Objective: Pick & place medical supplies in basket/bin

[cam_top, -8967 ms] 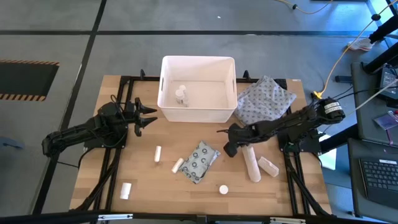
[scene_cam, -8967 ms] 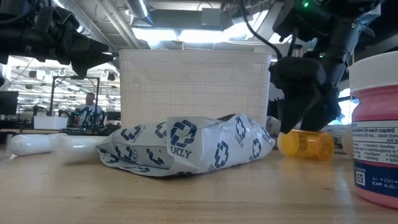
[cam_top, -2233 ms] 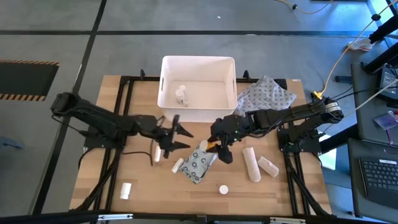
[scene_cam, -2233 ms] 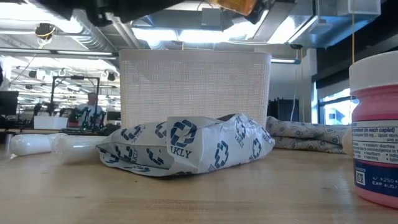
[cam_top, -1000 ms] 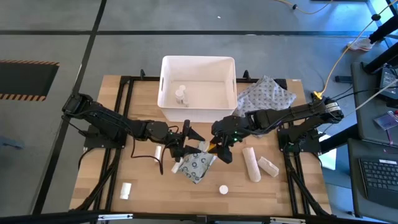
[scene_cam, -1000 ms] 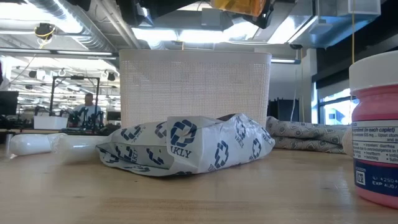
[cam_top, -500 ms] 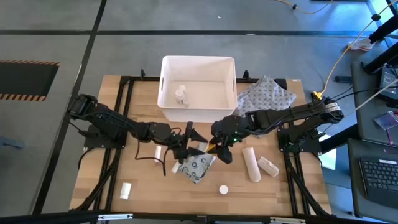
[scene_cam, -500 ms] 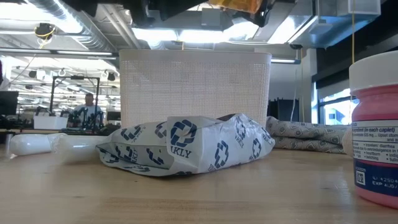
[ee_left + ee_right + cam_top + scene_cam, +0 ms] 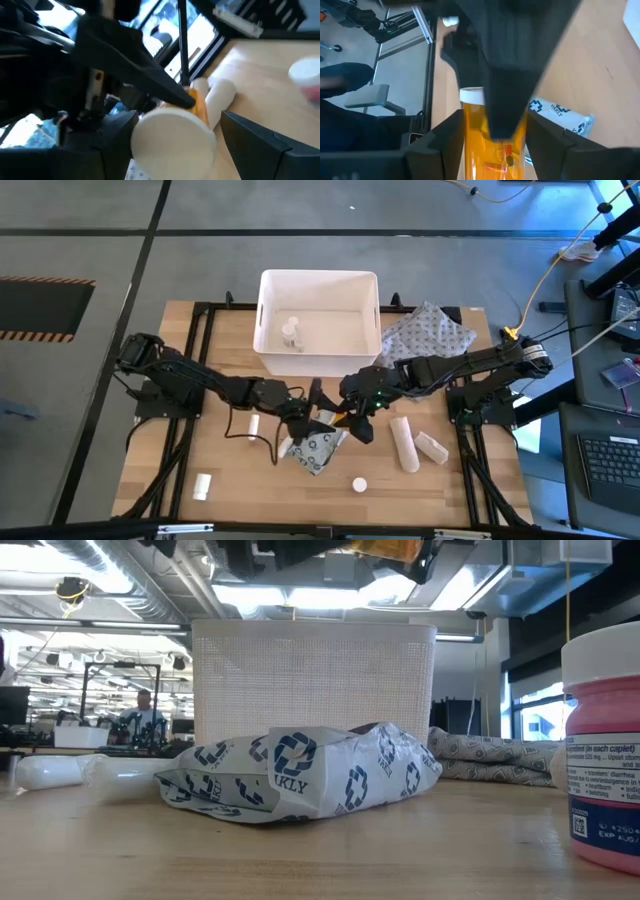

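An orange pill bottle (image 9: 475, 145) with a white cap (image 9: 172, 137) hangs high over the table's middle, above a flat dotted packet (image 9: 320, 442). My right gripper (image 9: 352, 414) is shut on it. My left gripper (image 9: 318, 408) has come in from the left and is open, one finger on each side of the cap. The low view shows the bottle (image 9: 385, 548) at the picture's top edge. The white bin (image 9: 318, 325) stands at the far middle with a small white bottle (image 9: 291, 333) inside. My right gripper pinches the orange bottle's body (image 9: 470, 150) between its two fingers, coming from the table's right. The bottle lies along the fingers, cap end toward the left gripper, lifted clear of the table. My left gripper: its fingers (image 9: 250, 140) flank the cap; whether they touch it I cannot tell.
Two gauze rolls (image 9: 403, 442) (image 9: 432, 446) lie right of the packet. A white tube (image 9: 254, 425), a white bottle (image 9: 203, 486) and a small white bottle (image 9: 359, 484) lie nearer the front. A grey patterned pouch (image 9: 428, 338) lies right of the bin.
My left gripper has gone toward the table's right edge, up to the held orange bottle, and its open fingers now stand around the cap. The bottle has been lifted high off the table and toward the left by my right gripper.
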Controlling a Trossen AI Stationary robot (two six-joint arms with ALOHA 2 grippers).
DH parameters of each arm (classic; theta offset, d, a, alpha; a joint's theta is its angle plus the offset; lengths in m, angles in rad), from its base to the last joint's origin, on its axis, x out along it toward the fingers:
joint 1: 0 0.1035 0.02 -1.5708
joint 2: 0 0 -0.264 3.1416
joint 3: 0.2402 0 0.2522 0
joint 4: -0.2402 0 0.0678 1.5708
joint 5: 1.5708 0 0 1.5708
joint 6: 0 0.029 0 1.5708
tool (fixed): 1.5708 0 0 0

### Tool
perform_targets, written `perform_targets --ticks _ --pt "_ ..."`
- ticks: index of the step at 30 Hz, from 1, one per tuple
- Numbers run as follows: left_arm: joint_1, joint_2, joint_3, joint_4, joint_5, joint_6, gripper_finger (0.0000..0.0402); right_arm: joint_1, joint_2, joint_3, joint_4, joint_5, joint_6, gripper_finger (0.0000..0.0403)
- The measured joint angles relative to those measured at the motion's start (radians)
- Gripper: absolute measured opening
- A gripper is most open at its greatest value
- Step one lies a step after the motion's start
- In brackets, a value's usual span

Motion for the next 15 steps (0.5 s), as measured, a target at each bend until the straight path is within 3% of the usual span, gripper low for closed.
perform_targets --ticks 10,15 --pt "-0.003 0.032 0.024 -0.008 -0.002 0.029 0.0275 0.000 0.000 0.000 -0.020 -0.024 -0.021 0.0183" --pt "-0.006 0.029 0.024 0.005 0.008 0.010 0.0252 0.000 0.000 0.000 -0.021 -0.023 -0.028 0.0183"
